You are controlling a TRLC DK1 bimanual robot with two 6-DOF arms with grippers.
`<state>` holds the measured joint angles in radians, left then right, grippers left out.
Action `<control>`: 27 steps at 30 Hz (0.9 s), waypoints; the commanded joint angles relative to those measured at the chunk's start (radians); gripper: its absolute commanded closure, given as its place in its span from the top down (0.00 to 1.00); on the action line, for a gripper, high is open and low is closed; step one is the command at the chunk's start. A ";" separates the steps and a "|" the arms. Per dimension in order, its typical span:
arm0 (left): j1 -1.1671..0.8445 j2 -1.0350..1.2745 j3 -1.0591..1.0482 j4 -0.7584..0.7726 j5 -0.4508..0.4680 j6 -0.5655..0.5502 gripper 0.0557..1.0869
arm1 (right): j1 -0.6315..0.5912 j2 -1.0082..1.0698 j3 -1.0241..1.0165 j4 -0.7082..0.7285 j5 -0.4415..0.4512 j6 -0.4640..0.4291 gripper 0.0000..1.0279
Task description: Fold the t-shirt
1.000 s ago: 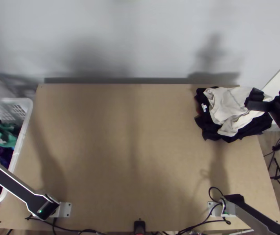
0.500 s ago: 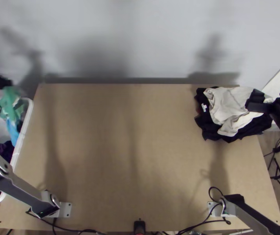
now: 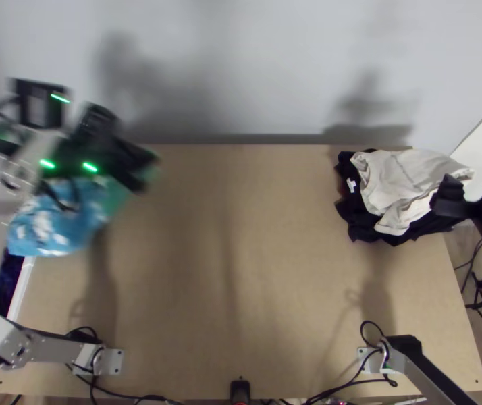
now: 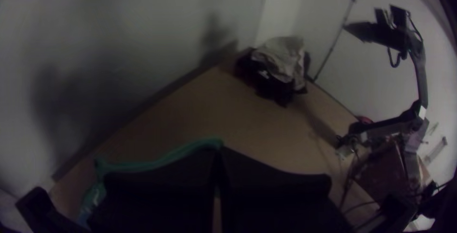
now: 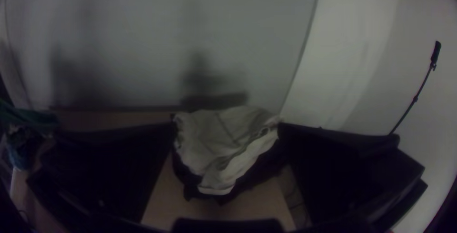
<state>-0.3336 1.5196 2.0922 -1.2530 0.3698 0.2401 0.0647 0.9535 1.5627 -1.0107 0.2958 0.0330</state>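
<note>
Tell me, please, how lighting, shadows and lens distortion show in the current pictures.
Top view: soft dark shadows on the wall and table, green lights glowing on the left arm; left wrist view: dim, corners dark, the table's far edge bowed; right wrist view: dim, its black fingers nearly featureless, the pale garment standing out.
</note>
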 commanded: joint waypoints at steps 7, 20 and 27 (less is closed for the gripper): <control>-0.647 0.139 -0.113 0.136 -0.042 -0.039 0.04 | -0.161 -0.188 -0.150 -0.035 0.002 -0.015 0.95; -0.832 0.301 -0.098 0.283 -0.042 -0.076 0.96 | -0.272 -0.277 -0.248 -0.035 0.000 -0.036 0.95; -0.782 0.252 -0.095 0.265 -0.051 -0.091 0.96 | -0.249 -0.269 -0.265 -0.023 -0.006 0.002 0.95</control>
<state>-1.1248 1.7885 1.9945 -0.9829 0.3244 0.1638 -0.1932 0.6880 1.3228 -1.0431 0.2962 0.0055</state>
